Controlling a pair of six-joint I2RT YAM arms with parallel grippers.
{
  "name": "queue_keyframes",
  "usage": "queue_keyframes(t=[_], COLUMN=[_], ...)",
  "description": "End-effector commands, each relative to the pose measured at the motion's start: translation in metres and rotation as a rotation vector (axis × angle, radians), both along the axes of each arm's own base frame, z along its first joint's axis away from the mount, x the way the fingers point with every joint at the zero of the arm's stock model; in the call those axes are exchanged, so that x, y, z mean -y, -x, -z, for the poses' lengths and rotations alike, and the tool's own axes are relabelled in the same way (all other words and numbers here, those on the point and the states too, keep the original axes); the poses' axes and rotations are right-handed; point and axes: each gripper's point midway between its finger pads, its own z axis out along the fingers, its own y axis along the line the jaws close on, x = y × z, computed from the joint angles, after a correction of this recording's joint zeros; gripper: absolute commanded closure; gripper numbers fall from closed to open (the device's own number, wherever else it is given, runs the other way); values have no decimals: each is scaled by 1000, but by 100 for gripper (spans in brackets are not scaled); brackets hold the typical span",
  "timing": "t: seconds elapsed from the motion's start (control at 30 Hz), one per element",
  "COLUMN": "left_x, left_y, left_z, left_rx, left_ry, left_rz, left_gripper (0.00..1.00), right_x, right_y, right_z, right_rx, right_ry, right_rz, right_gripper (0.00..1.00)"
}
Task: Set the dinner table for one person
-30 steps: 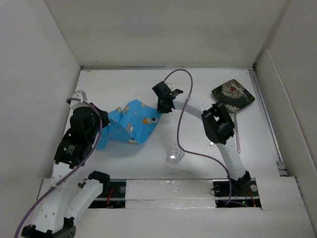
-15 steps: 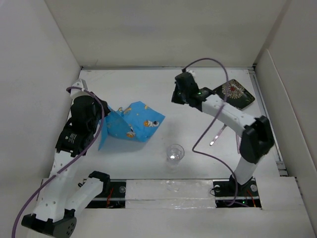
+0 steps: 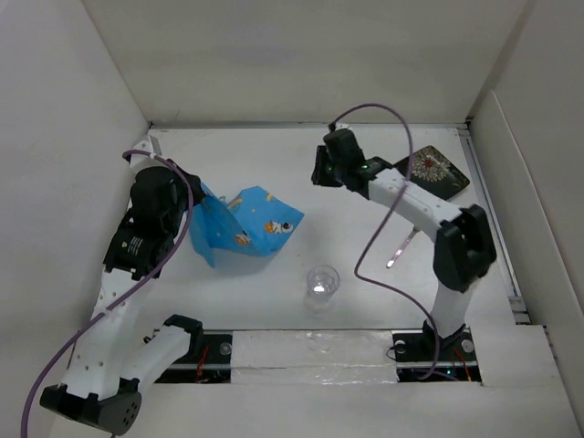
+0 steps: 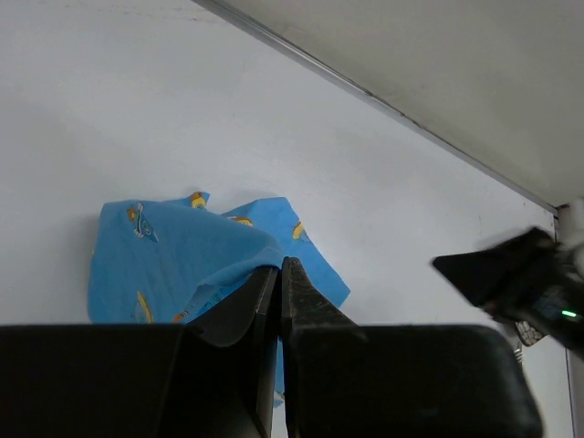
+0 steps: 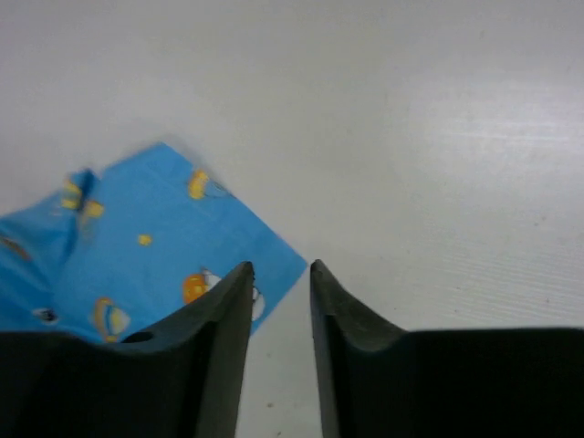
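Dinner table (image 3: 274, 155), 1 cup (image 3: 321, 281), 1 mat (image 3: 251, 224) pinched by left tool (image 4: 279, 266), right tool (image 5: 281, 274) ajar, empty

The rumpled bright-blue cloth mat (image 3: 246, 224) is printed with small yellow, orange and white cartoon figures. The flat matte bench (image 3: 265, 160) under it is plain white. Right of the mat, the dark square plate (image 3: 431, 173) bears a white-and-red flower pattern.

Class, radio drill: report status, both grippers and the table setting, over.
Left gripper shut on blue mat, mat bunched. Right gripper open, empty, over dinner table. Glass stands apart from mat.
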Motion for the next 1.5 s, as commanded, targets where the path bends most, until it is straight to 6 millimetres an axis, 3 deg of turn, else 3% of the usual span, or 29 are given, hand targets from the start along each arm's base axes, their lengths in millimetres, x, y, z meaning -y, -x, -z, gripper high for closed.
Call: queue_keyframes(t=[0.0,0.03,0.07,0.1,0.17,0.2,0.3,0.33,0.8,0.93,1.13,1.27,1.3,1.33,1.37,1.43,1.47], left_x=[-4,-4,-3,-3,0,1,3,3,1,0,1,-1,-1,-2,-2,-4,-4], left_y=[14,17,18,21,24,25,26,26,23,22,22,22,21,21,19,15,12], left_z=[-3,-1,2,3,12,14,22,23,29,29,32,34,34,36,37,35,36], left_rx=[19,12,4,5,-12,-15,-31,-35,-47,-47,-56,-59,-56,-57,-60,-49,-52], left_ry=[21,22,30,37,48,54,53,48,16,14,12,5,2,-7,-11,-24,-33], left_rz=[-13,-8,-6,-2,12,16,27,32,27,25,26,18,18,18,12,5,4], left_gripper=[100,100,100,100,100,100,100,100,100,100,100,100,100,100,100,100,100], right_x=[-21,-26,-32,-33,-41,-44,-46,-55,-66,-61,-59,-62,-62,-64,-64,-54,-48], right_y=[1,-7,-8,-10,-16,-10,-10,1,48,52,45,37,37,36,29,27,18], right_z=[58,56,65,95,103,123,141,154,197,206,207,194,188,180,156,151,97], right_rx=[-118,-110,-127,-178,-189,-233,-255,-276,-364,-381,-356,-325,-318,-305,-261,-265,-175], right_ry=[85,88,108,151,186,223,266,296,353,365,387,375,367,351,306,287,214], right_rz=[-80,-85,-96,-102,-126,-141,-147,-170,-219,-214,-190,-174,-174,-175,-162,-153,-131], right_gripper=[60,55,47,45,40,40,39,39,41,54,80,100,100,100,100,100,100])
